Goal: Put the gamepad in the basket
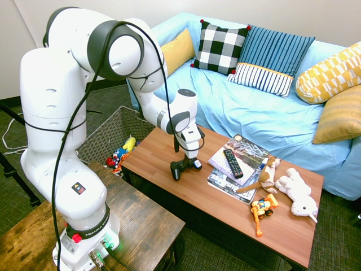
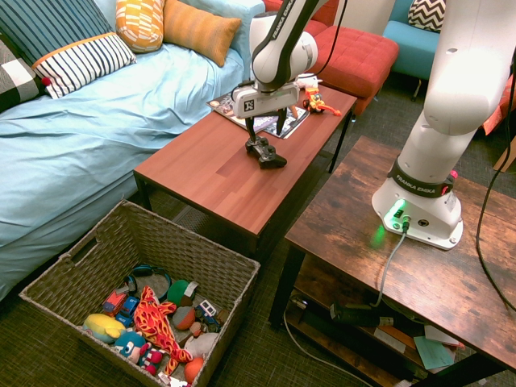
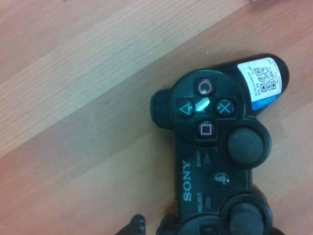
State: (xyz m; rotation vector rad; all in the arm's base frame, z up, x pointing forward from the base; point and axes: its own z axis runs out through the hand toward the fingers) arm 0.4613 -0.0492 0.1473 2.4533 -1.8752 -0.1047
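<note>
With the pincer (image 2: 264, 129) spread wide just above the Sony gamepad (image 2: 265, 152) near the centre of the bench (image 2: 210, 181), the rounded body could be squeezed out sideways, as finger alignment seems off-centre, leaving the basket (image 2: 230, 266) at seven o'clock unreached.

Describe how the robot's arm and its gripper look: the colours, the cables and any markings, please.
The arm is glossy white with rounded segments and dark grey rings at the joints. A black cable loops along it. The base collar carries white lettering, with a red button and a green light beside it, and a small warning sticker sits on the lower segment. The gripper has a grey body with a black square mark and two dark fingers.
</note>
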